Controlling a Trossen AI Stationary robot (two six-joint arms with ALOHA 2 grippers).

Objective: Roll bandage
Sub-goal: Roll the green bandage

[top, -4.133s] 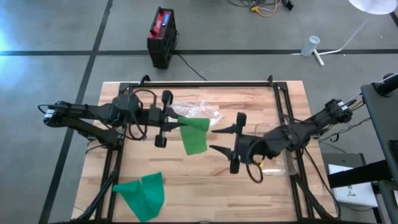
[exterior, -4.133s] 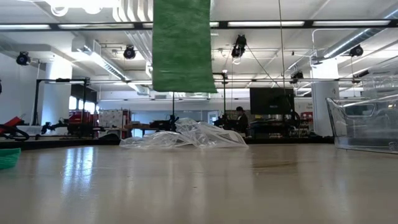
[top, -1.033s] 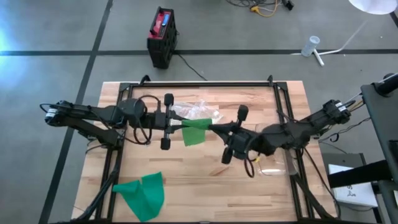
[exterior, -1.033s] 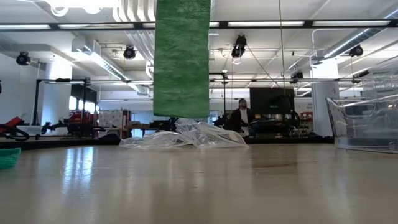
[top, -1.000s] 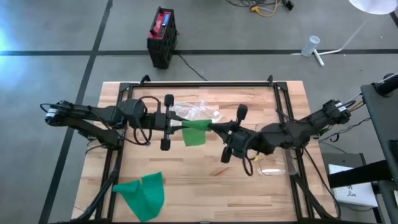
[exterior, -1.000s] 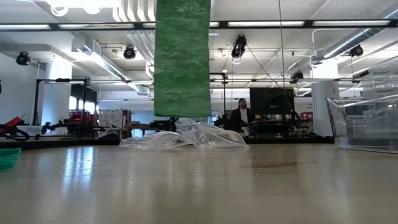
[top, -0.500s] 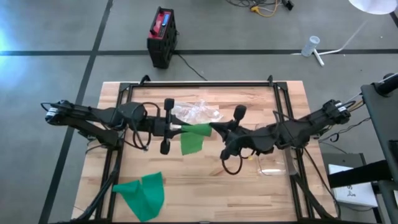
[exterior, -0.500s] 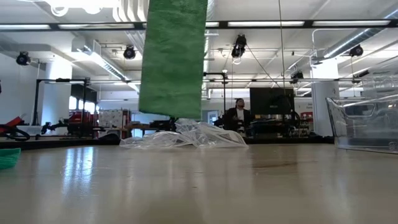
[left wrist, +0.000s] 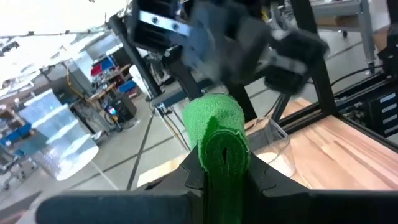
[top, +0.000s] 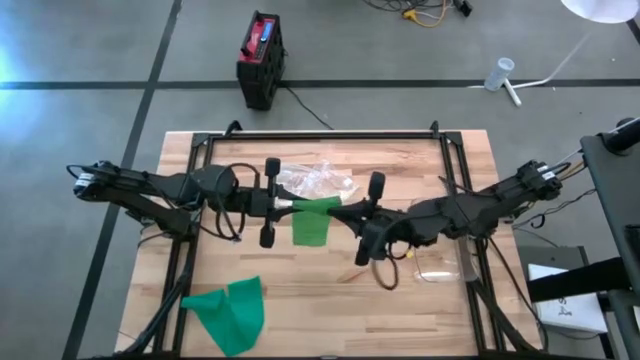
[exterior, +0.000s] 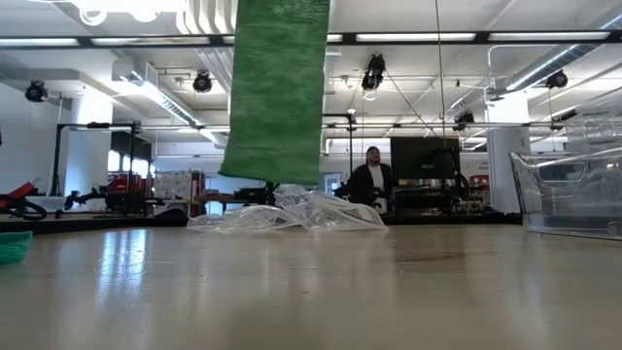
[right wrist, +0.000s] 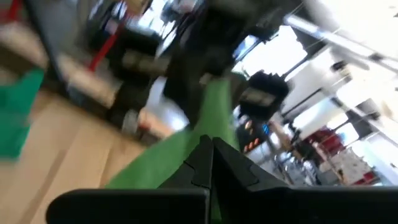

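Since the frame four seconds back, the right gripper has closed over the middle of the table (top: pixel 440 290), and the green bandage (top: pixel 312 222) hanging between them has shortened: the loose tail seen from above is a smaller patch now, and the right gripper (top: pixel 345 211), which then stood well apart from the strip, has come in to meet its upper edge. From table height the strip (exterior: pixel 277 92) now hangs slightly slanted, not plumb as it did a second ago, its lower edge clear of the tabletop and just above the crumpled clear plastic bag (exterior: pixel 292 212). The left gripper (top: pixel 283 206) is clamped on the bandage's rolled end; its own camera shows the green roll (left wrist: pixel 214 134) pinched tight between the two dark fingers (left wrist: pixel 264 180). The right gripper's own fingers (right wrist: pixel 221 165) look pressed together on the green fabric (right wrist: pixel 186 146), though that view is smeared by motion. By my reading the rolling is under way but not finished, since a good length still dangles free. A second green bandage (top: pixel 228 312) lies untouched near the table's front left corner, and a clear container (top: pixel 440 262) sits under the right arm. A person (exterior: pixel 370 182) shows far off in the room behind.
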